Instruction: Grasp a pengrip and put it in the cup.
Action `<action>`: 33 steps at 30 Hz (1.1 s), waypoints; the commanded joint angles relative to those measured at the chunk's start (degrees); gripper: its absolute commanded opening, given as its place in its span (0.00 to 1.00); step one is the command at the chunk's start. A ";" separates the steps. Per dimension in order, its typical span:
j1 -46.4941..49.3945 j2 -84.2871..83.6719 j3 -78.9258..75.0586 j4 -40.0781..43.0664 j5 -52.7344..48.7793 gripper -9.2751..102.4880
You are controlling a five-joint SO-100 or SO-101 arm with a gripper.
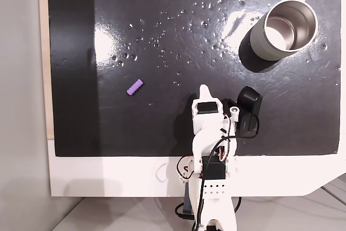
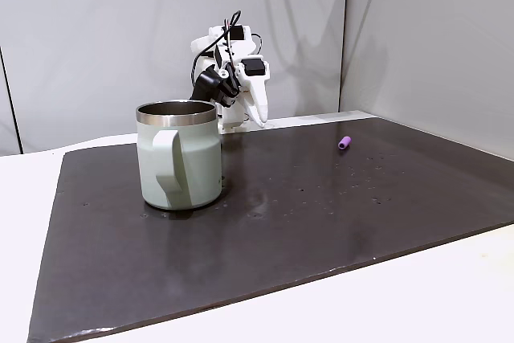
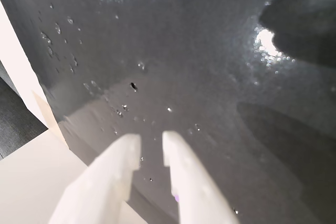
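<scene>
A: We start with the mat (image 1: 162, 133), the dark sheet that covers most of the table. It is glossy and flecked with small droplets or specks, so we expect glare in the wrist view.

B: Next, the cup (image 1: 284, 31). In a fixed view it stands upright at the mat's far right corner, mouth open and handle pointing away from the arm. We see nothing in it.

A: Then the arm (image 1: 211, 150). It sits folded at the near edge of the mat, roughly midway along it.

B: The gripper (image 3: 150, 142) shows two white fingers with a narrow gap between the tips, nearly closed, with nothing held. It hangs above bare mat.

A: Last, the pengrip (image 1: 135, 86). It lies flat on the mat to the left of the arm in a fixed view, well apart from both cup and gripper, its long axis on a diagonal.

B: We judge the step in hand to be the reach. We should widen the fingers first, since the present gap looks too narrow to pass over the tube.

A: We should then swing left, turn the wrist so the fingers straddle the pengrip across its short width, and lower until the tips are just off the mat.

B: We close gently. The tube looks soft and could roll or squirt out if pinched off-centre.
</scene>
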 commanded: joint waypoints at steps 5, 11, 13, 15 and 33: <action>-0.44 0.53 -0.26 -1.41 -1.14 0.08; -0.62 0.53 -0.26 -1.41 -1.23 0.08; -0.53 0.53 -0.26 -1.41 -0.88 0.08; 0.44 0.53 -0.09 -2.90 -1.05 0.08; -4.48 -32.43 -41.22 0.62 1.93 0.08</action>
